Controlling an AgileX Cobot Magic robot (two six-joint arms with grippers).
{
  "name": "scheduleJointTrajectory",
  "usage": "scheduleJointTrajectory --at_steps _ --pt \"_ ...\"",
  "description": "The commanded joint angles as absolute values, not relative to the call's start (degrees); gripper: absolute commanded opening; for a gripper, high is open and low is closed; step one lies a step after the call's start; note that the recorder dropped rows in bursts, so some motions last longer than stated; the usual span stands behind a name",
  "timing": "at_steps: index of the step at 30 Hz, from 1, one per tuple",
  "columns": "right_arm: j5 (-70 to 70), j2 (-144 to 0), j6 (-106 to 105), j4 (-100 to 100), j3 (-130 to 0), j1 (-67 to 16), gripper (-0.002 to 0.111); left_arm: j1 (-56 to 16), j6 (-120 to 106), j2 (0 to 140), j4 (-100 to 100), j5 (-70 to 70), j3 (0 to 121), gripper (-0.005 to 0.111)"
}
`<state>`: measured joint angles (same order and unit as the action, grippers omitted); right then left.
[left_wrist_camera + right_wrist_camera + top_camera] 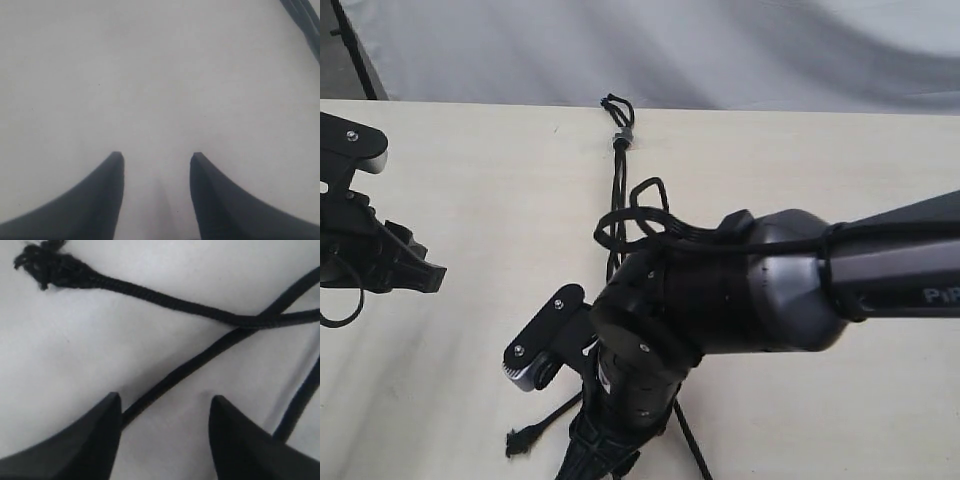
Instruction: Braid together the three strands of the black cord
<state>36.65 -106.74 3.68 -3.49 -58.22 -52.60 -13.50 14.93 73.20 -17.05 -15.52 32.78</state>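
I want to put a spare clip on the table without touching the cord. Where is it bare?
Bare table lies between the left gripper and the black cord, and again right of the cord, on the far side of the right arm. Crowded: the near middle, where that arm hangs over the strands and a knotted tip.
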Motion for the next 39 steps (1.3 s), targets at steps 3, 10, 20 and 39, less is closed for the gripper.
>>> scheduleJointTrajectory --at_steps 3,10,20,39 --pt "37.08 -110.02 3.83 -2.20 -58.57 -53.61 0.038 -13.29 15.47 72.77 -16.44 -15.17 32.38 0.041" --pt "37.97 -110.74 3.05 -1.68 -58.57 -53.61 0.017 -13.29 15.47 72.77 -16.25 -14.89 32.38 0.041" --pt "42.92 -106.17 -2.17 -7.68 -62.50 -53.61 0.000 -13.29 15.47 72.77 -16.25 -14.89 32.38 0.041" --pt "42.62 -114.15 -3.58 -17.59 -62.92 -50.98 0.000 -13.29 15.47 72.77 -16.25 -14.61 32.38 0.041"
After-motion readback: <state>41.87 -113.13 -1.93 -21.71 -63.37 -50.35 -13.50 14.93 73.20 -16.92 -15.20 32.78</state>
